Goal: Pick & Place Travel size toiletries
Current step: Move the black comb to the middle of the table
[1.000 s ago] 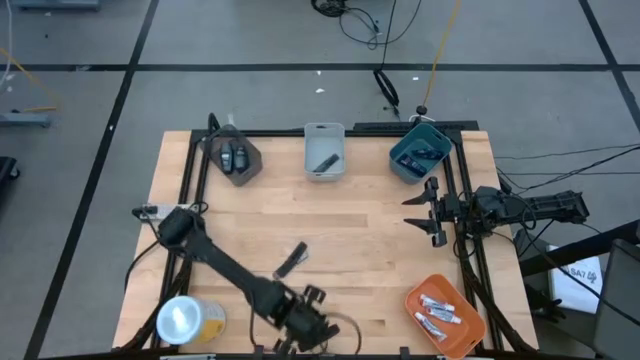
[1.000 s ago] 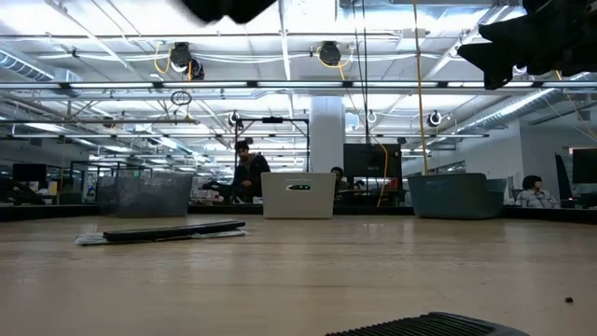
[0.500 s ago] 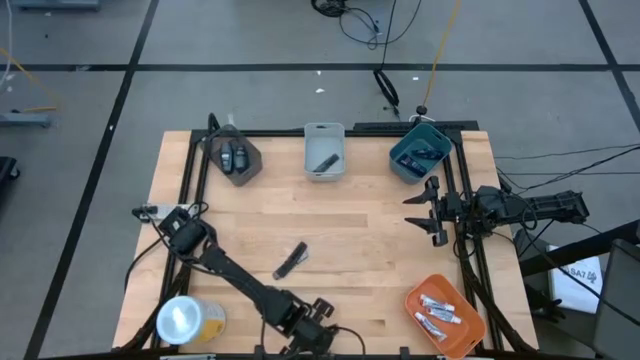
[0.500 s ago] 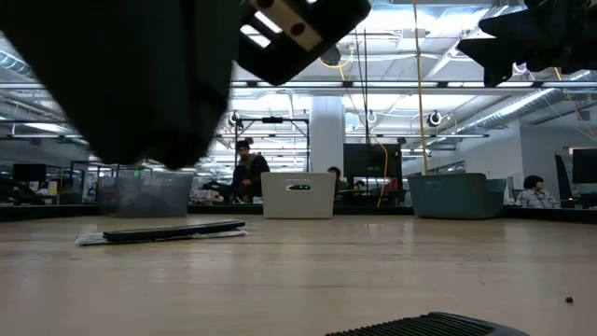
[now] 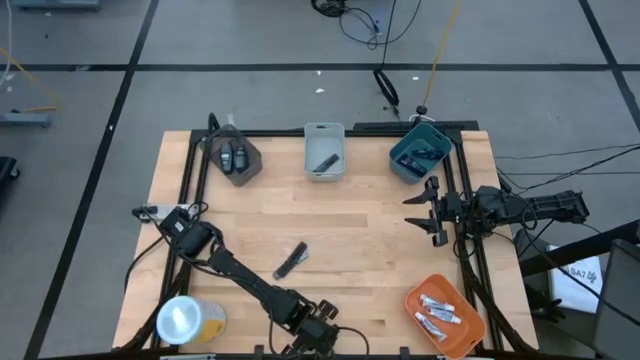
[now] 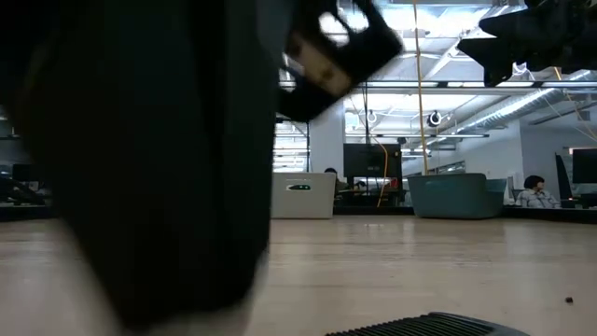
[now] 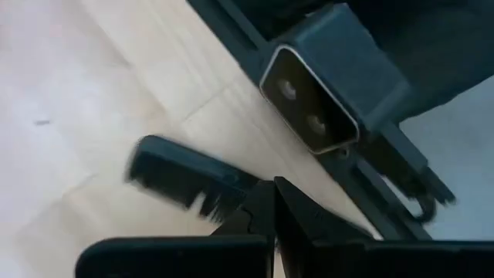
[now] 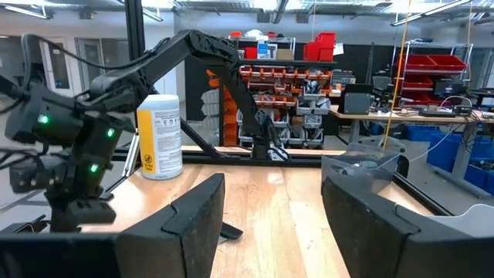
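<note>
My left gripper (image 5: 322,338) is low over the table's near edge, shut, its tips (image 7: 274,189) over the middle of a black ridged stick (image 7: 185,176) that lies flat on the wood (image 6: 429,325). Another black stick (image 5: 291,259) lies flat mid-table. Silvery tubes lie in the orange bin (image 5: 470,325), two oval pieces in the dark grey bin (image 5: 250,160), a black stick in the light grey bin (image 5: 325,132), and dark blue packets in the teal bin (image 5: 400,160). My right gripper (image 5: 430,210) waits open at the right edge, pointing level (image 8: 270,224). My left gripper comes slanting down from the table's far left. Its shut fingertips (image 7: 266,202) stand at the middle of the black ridged stick, which lies flat on the table. I cannot tell whether they touch it or have it between them.
A yellow roll with a white top (image 5: 185,320) stands at the near left corner. The low camera's grey housing (image 7: 312,100) sits on the table's black frame just beyond my left gripper. The left arm's dark bulk (image 6: 140,168) fills the low view's left half.
My left gripper has sunk toward the table at the near edge and shifted slightly right. In the low view it has come down to fill the left half. Both loose black sticks lie where they were.
</note>
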Available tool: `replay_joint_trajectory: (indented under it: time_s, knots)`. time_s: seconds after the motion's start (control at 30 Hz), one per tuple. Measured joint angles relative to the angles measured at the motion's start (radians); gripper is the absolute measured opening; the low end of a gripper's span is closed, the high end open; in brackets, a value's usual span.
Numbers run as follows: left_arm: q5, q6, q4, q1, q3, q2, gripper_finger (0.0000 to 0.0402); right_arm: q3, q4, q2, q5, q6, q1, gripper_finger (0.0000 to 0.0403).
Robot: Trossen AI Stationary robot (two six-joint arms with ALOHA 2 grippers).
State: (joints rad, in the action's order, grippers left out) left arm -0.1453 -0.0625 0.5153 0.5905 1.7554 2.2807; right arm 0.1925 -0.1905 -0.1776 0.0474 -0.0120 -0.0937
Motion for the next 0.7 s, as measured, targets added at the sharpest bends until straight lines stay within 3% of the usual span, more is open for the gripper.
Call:
replay_joint_trajectory:
  time_s: [0.43, 0.7]
  knots:
    - [-0.080, 0.035, -0.021, -0.025, -0.020, 0.036, 0.0000, 0.000, -0.014, -0.005, -0.021, -0.005, 0.000, 0.0210]
    - [-0.078, 0.045, 0.030, -0.048, -0.020, 0.041, 0.0000, 0.000, -0.021, -0.004, -0.027, -0.002, 0.000, 0.0210]
